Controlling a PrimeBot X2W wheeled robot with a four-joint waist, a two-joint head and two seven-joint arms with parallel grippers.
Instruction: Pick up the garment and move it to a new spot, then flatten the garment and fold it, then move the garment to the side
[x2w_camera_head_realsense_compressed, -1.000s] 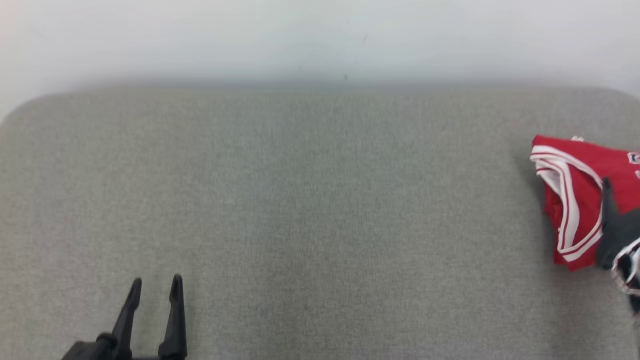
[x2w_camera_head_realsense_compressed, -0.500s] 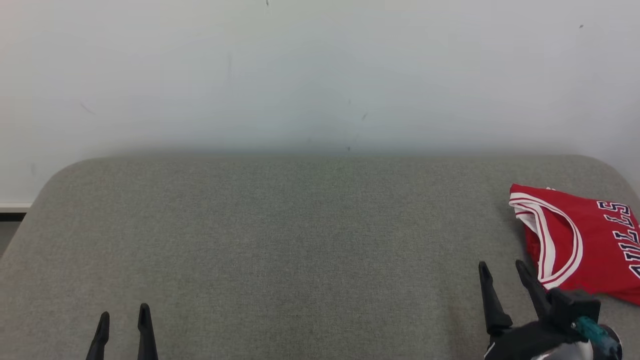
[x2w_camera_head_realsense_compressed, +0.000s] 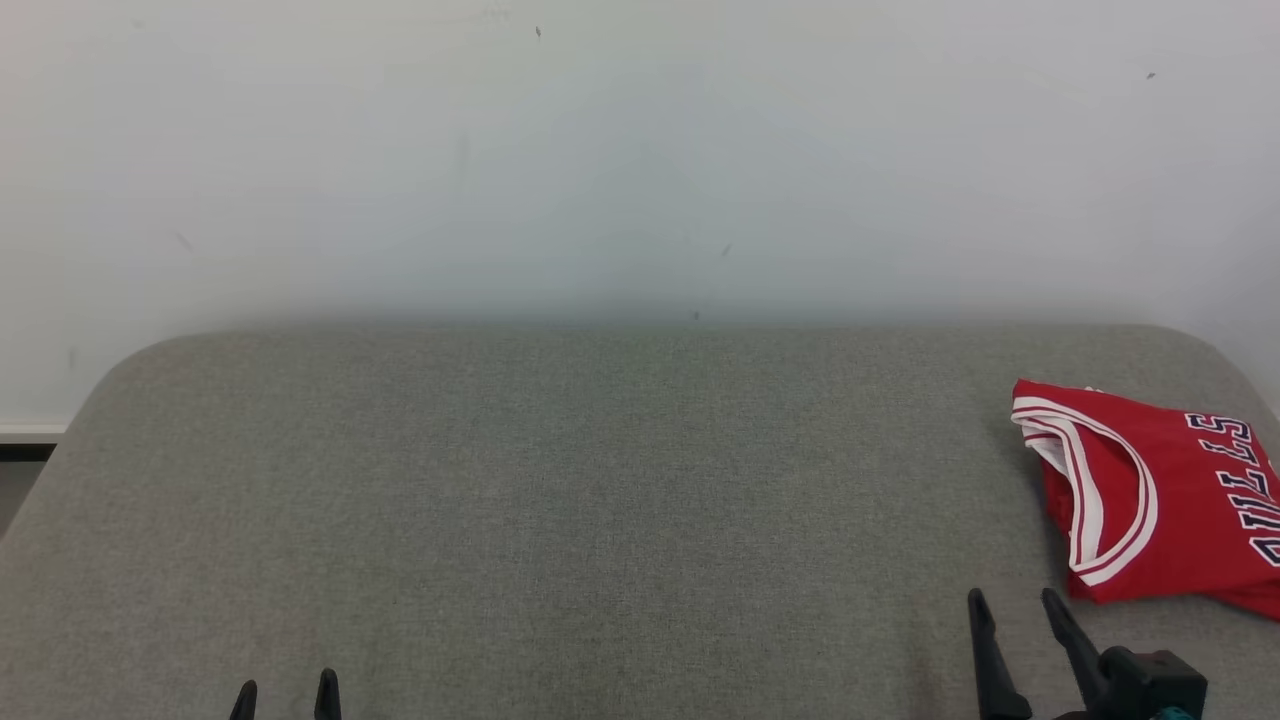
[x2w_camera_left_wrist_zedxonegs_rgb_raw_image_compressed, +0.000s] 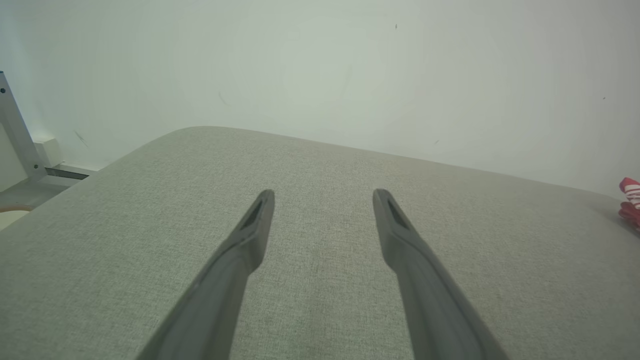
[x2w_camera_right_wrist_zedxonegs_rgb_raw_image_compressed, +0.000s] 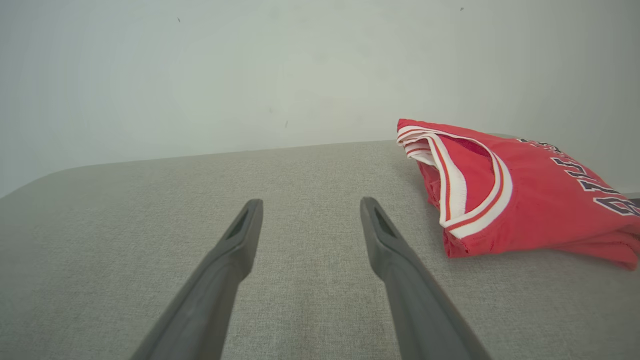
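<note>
Presently: red basketball jersey, folded, lying at right edge of the desk, apparently set aside as finished; left claw and right claw open, empty.

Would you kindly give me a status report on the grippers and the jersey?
Left gripper open, empty. Right gripper open, empty, just short of the jersey. Red jersey folded, resting at table right end. Nothing seen in the way.
</note>
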